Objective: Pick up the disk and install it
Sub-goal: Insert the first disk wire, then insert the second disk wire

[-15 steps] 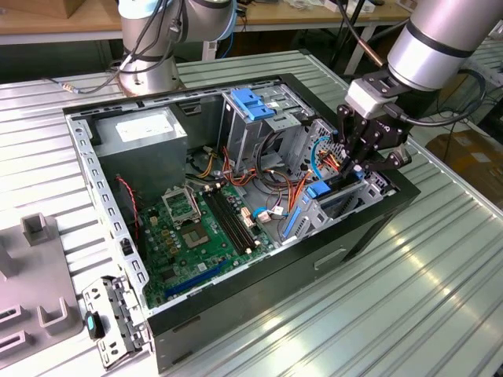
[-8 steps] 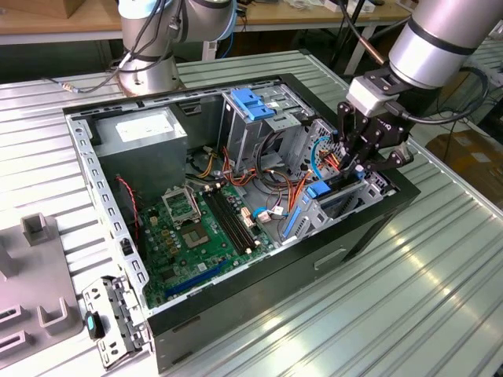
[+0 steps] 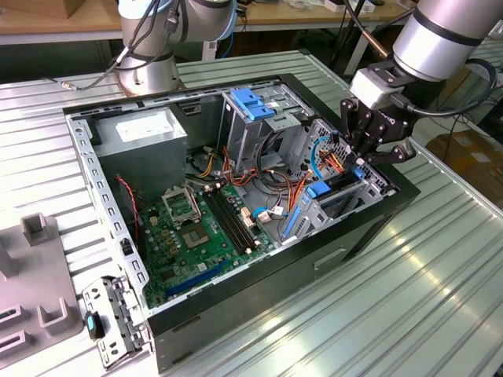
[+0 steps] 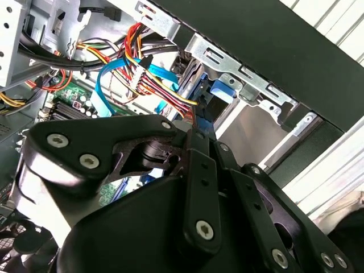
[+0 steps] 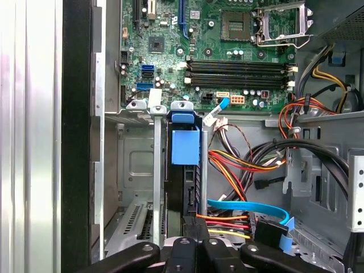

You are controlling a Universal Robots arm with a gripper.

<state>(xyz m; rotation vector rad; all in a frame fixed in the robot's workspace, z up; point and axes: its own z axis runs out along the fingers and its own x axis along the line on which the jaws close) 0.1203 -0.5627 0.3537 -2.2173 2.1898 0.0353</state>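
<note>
Reaching into the case's front corner, your gripper [image 3: 376, 149] is pressing down with fingers drawn together, seemingly pushing on the disk's [image 5: 183, 187] rear edge (contact itself is hidden). The disk is sitting edge-on in the drive bay [image 5: 156, 170], blue rails showing. You should be pushing straight along the bay, keeping clear of the cables [image 5: 239, 162].

We see a green motherboard [image 3: 196, 228] inside the black-framed grey case [image 3: 102, 196]. At its two o'clock, blue plastic [image 5: 185, 147] tops the dark disk [image 5: 186, 193], with red, orange and yellow wires [image 5: 239, 162] alongside.
</note>
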